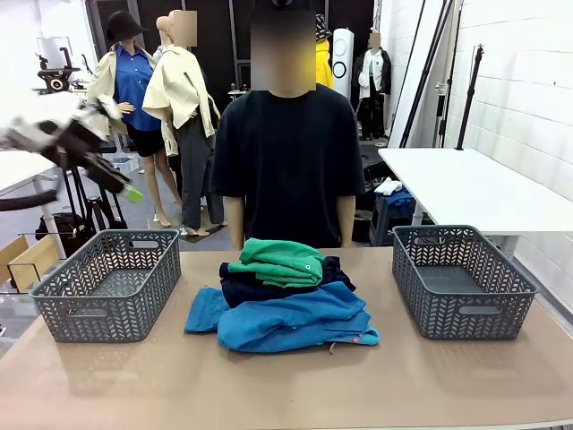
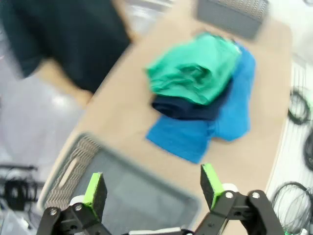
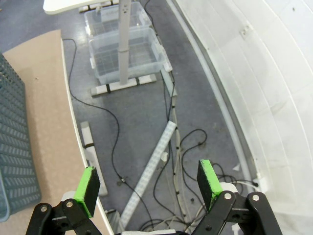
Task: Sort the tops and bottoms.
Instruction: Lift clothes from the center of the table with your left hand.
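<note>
A pile of folded garments lies mid-table. The bright green top [image 1: 279, 261] [image 2: 195, 68] sits uppermost, over the dark navy shirt [image 1: 260, 288] [image 2: 183, 108]. Beneath them lie the blue bottoms [image 1: 286, 318] [image 2: 215, 122]; a pink tag [image 1: 356, 339] shows at the pile's front right. I cannot separate the two blue pieces. My left gripper [image 1: 125, 188] [image 2: 154, 188] hangs open and blurred, high above the left basket [image 1: 107, 282] [image 2: 102, 183]. My right gripper [image 3: 149, 183] is open over the floor, off the table's right edge.
A second grey basket [image 1: 461, 278] [image 3: 12, 147] stands at the table's right. A person in a black T-shirt [image 1: 288, 161] stands at the far edge behind the pile. Cables and clear bins [image 3: 124, 51] lie on the floor to the right.
</note>
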You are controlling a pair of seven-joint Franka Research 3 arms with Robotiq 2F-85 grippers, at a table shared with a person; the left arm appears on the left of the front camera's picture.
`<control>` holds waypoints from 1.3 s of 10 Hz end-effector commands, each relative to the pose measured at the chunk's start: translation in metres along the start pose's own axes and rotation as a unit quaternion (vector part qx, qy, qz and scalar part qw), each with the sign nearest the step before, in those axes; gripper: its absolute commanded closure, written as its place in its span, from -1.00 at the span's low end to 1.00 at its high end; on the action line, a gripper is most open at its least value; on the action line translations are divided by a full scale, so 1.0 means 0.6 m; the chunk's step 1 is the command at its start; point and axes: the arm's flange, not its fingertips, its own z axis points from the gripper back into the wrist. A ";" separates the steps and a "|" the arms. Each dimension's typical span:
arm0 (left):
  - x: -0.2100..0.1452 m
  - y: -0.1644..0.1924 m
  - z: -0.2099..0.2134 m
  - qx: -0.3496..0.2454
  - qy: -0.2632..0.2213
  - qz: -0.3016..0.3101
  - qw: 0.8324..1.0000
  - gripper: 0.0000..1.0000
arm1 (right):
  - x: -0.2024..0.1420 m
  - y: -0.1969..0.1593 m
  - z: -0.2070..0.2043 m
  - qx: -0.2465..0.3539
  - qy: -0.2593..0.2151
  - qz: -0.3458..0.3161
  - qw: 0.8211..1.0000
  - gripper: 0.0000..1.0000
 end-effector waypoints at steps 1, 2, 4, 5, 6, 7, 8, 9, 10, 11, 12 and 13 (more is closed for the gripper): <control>0.046 -0.003 -0.081 -0.041 0.027 -0.075 0.996 -1.00 | -0.002 -0.003 0.000 0.001 0.004 0.001 1.000 -1.00; 0.069 -0.032 -0.124 -0.060 0.027 -0.092 0.994 -1.00 | -0.002 -0.003 0.000 0.001 0.004 0.001 1.000 -1.00; 0.099 -0.075 -0.190 -0.107 0.022 -0.080 0.991 -1.00 | -0.002 -0.003 0.000 0.001 0.004 0.001 1.000 -1.00; 0.095 -0.086 -0.212 -0.123 0.040 -0.066 0.989 -1.00 | -0.002 -0.003 0.000 0.001 0.004 0.001 1.000 -1.00; 0.097 -0.094 -0.198 -0.095 0.038 -0.084 0.991 -1.00 | -0.002 -0.003 0.000 0.001 0.004 0.001 1.000 -1.00; 0.097 -0.094 -0.198 -0.095 0.038 -0.084 0.991 -1.00 | -0.002 -0.003 0.000 0.001 0.004 0.001 1.000 -1.00; 0.097 -0.094 -0.198 -0.095 0.038 -0.084 0.991 -1.00 | -0.002 -0.003 0.000 0.001 0.004 0.001 1.000 -1.00; 0.097 -0.094 -0.198 -0.095 0.038 -0.084 0.991 -1.00 | -0.002 -0.003 0.000 0.001 0.004 0.001 1.000 -1.00; 0.098 -0.095 -0.208 -0.098 0.043 -0.078 0.991 -1.00 | -0.002 -0.003 0.000 0.001 0.004 0.001 1.000 -1.00; 0.105 -0.102 -0.225 -0.112 0.029 -0.080 0.990 -1.00 | -0.002 -0.003 0.000 0.001 0.004 0.001 1.000 -1.00; 0.120 -0.110 -0.244 -0.122 0.028 -0.098 0.987 -1.00 | -0.002 -0.003 0.000 0.001 0.004 0.001 1.000 -1.00; 0.133 -0.113 -0.261 -0.130 0.028 -0.106 0.985 -1.00 | -0.002 -0.003 0.000 0.001 0.004 0.001 1.000 -1.00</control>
